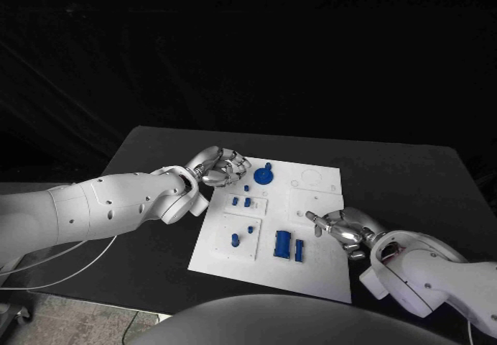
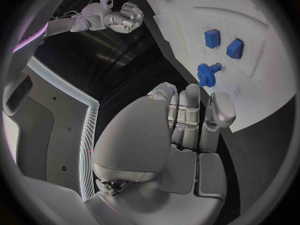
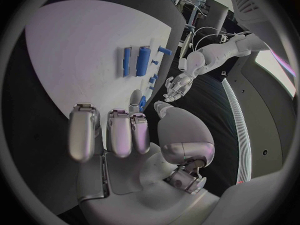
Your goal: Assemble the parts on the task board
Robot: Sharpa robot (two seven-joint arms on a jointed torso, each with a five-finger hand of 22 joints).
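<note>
No brand, label or readable writing on any surface

Left hand (image 1: 217, 169), silver, on its white arm, sits at the far left corner of the flat white rectangular task board (image 1: 311, 269); fingers (image 2: 187, 107) curled inward, nothing seen in them. From the left wrist view the fingertips lie at the board's edge; they are well above it, not touching

Board lies mid black worktop (image 1: 414, 180). On it, left to right: small blue round-headed part (image 1: 234, 238) near the left edge; two small blue blocks (image 1: 240, 202) in a raised frame; blue gear-shaped part (image 1: 263, 175) near the far edge, just beside the left hand; wide blue rectangular bar (image 1: 281, 244) with a narrower blue bar (image 1: 300, 249) just beside it. Pale recesses on the board's far right are hard to make out

Right hand (image 1: 344, 228) moves above the board's right edge, fingers (image 3: 119, 132) bent, apart, holding nothing visible; the board beneath the palm is hidden
</note>
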